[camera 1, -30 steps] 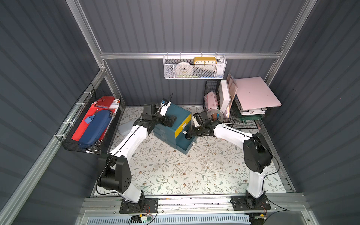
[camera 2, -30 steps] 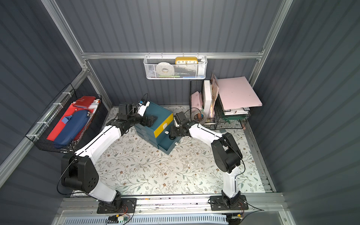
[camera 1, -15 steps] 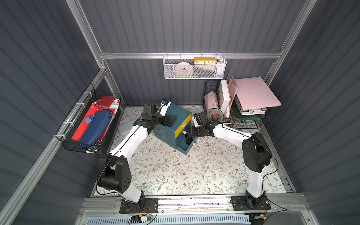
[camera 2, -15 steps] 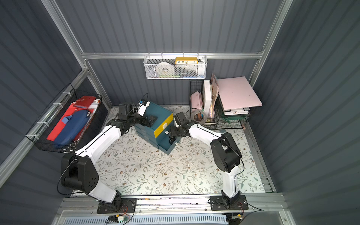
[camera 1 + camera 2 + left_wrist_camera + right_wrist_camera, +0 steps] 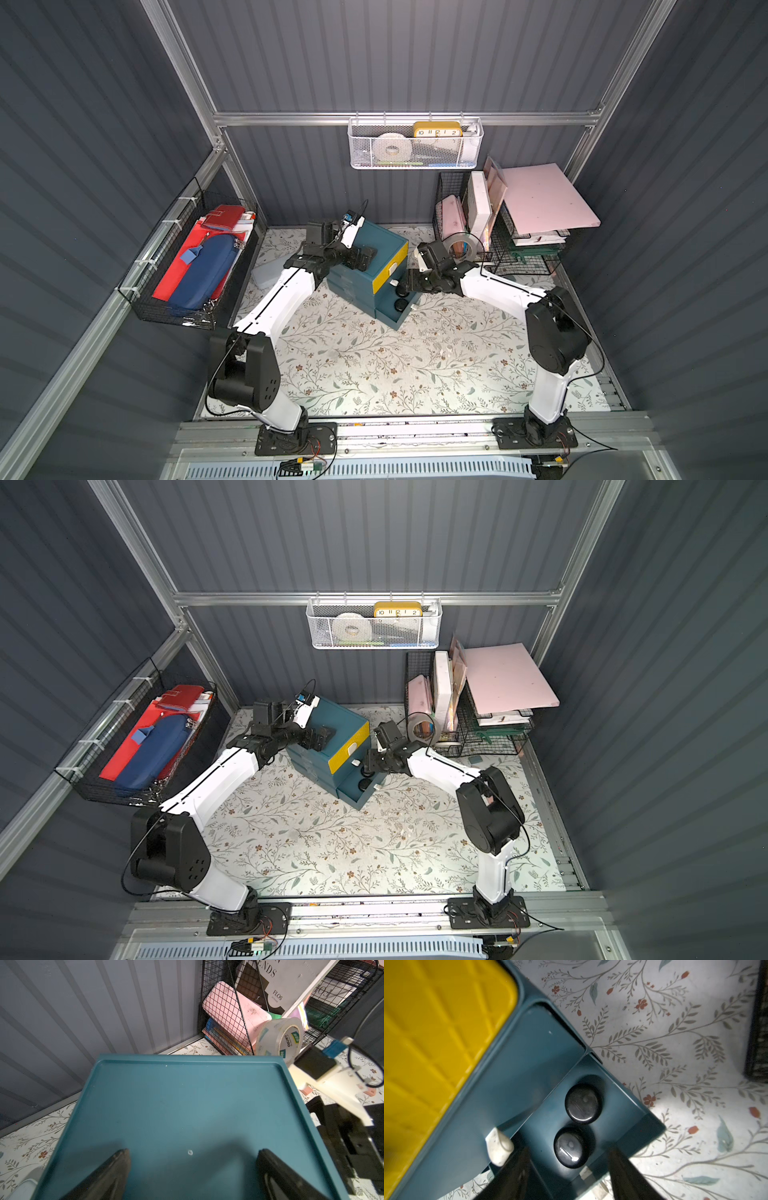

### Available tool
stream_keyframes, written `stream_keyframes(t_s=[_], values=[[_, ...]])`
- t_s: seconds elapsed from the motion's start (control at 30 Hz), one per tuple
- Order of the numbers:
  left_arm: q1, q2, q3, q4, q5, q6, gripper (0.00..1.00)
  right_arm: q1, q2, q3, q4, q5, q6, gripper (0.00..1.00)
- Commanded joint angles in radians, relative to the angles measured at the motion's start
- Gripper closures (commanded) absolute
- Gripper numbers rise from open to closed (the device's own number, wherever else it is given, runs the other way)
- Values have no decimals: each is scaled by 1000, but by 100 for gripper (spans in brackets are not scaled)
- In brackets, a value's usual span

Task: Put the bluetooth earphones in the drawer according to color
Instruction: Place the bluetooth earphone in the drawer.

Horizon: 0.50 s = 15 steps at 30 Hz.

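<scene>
1. Grey ribbed walls on an aluminium frame enclose one floral-print surface. Its fittings number three: a black side basket at 9 o'clock, a white mesh basket on the back wall at 12 o'clock, and a black wire rack at 2 o'clock. One tape roll leans against the rack.
2. One teal cabinet stands at 12 o'clock on the surface, turned corner-on. It has three drawers: the yellow-fronted drawer on top, the middle drawer in teal, and the open drawer, lowest, drawn out toward 5 o'clock.
3. Two black earphone cases lie close together on the floor of the open drawer.
4. Two arms reach in. The left end effector sits over the cabinet top, fingers spread wide, released and empty. The right end effector hangs above the open drawer, released; the nearer case lies between its fingers, clear of both.
5. One translucent grey box rests at 10 o'clock, beside the left arm.
</scene>
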Motion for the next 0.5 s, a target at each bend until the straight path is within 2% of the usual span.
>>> stream_keyframes(t_s=[0.0, 0.17, 0.27, 0.3, 0.47], values=[[-10, 33, -39, -168, 14, -28, 1, -16, -64, -52, 35, 24, 22, 47], [-10, 30, -39, -167, 15, -28, 1, -52, -112, -140, 61, -7, 65, 81], [-10, 30, -39, -169, 17, -29, 1, -64, -129, -174, 59, -25, 85, 97], [-10, 28, -39, -169, 18, -29, 1, -66, -132, -182, 58, -28, 90, 100], [-10, 23, -36, -178, 3, -25, 0, -70, -137, -199, 47, -20, 106, 100]])
